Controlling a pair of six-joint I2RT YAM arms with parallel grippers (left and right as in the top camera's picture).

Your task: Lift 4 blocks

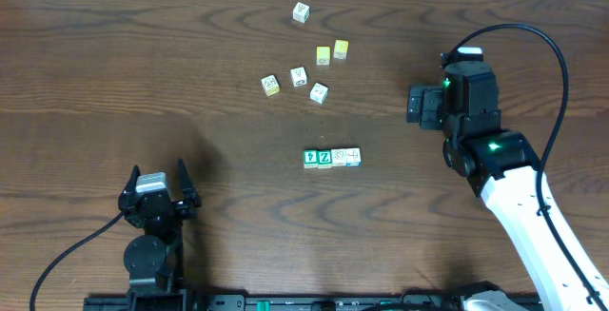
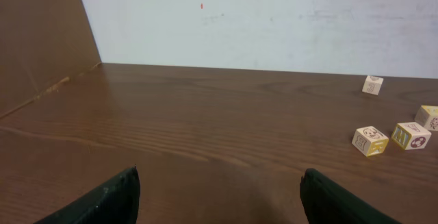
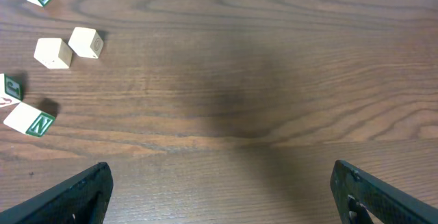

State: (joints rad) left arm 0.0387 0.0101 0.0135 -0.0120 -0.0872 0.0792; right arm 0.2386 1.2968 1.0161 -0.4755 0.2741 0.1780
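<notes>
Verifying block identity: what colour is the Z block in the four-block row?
Green and white; the Z block shows best in the overhead view.

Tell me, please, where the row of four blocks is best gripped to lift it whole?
Probably at its two end faces, from above: the row of four blocks lies face to face, touching, so squeezing lengthwise should hold them all together. The open right end effector is nearer.

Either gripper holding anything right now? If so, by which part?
Nothing is held: the left gripper and right gripper are open and empty. The four blocks sit in a row, apart from both.
</notes>
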